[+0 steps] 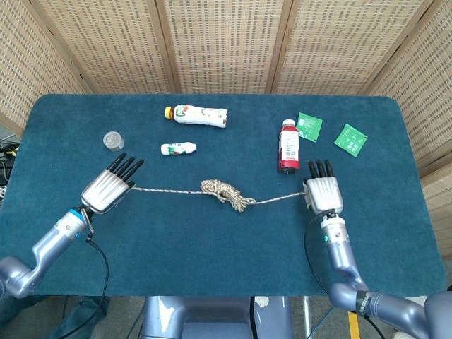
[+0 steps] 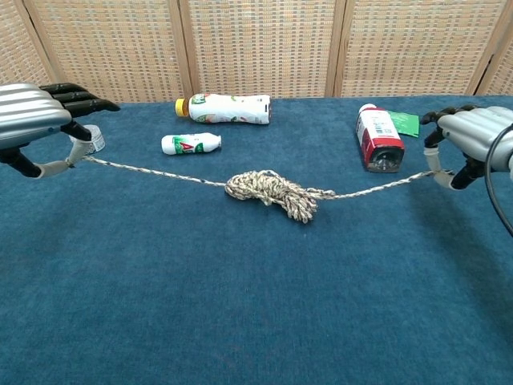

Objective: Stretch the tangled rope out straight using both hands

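A beige braided rope (image 1: 183,191) (image 2: 160,174) runs across the blue table, with a tangled knot (image 1: 224,193) (image 2: 271,191) bunched at its middle. My left hand (image 1: 107,188) (image 2: 32,120) pinches the rope's left end at the table's left side. At the right side my right hand (image 1: 323,193) (image 2: 473,140) pinches the other end. Both rope stretches leading to the knot look taut and lifted off the cloth.
A red juice bottle (image 1: 288,147) (image 2: 375,138) stands just behind the right stretch of rope. A small white bottle (image 1: 178,148) (image 2: 189,143) and a larger one (image 1: 197,114) (image 2: 224,107) lie further back. A clear cup (image 1: 112,140) stands at the back left, two green packets (image 1: 350,138) at the back right.
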